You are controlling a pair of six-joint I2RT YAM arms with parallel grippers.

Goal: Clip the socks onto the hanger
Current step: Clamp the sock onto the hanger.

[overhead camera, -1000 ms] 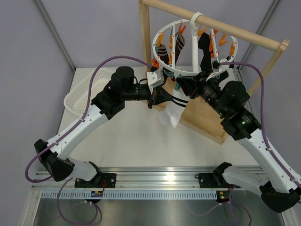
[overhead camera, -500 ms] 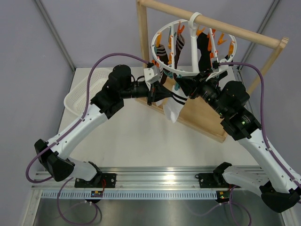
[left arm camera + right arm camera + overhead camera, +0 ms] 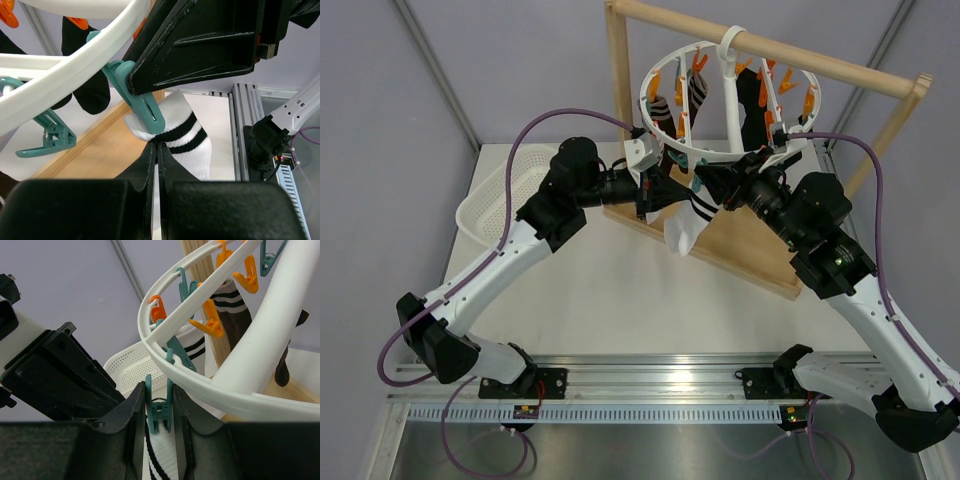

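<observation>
The white mesh basket [image 3: 485,200] lies well out to the left of the left gripper [image 3: 156,150], low on the table. That gripper is closed, pinching the white striped sock [image 3: 187,137] just below its cuff. Directly above its fingertips a teal clip [image 3: 145,105] bites the cuff. The right gripper [image 3: 159,412] meets it from the other side, its fingers squeezed on that clip's handles, and the sock hangs beneath it. Above both grippers the round white hanger [image 3: 210,377] carries other socks [image 3: 755,110] on its clips. It hangs from a wooden stand [image 3: 760,245] on a white table [image 3: 620,290], with grey walls [image 3: 380,100] behind.
</observation>
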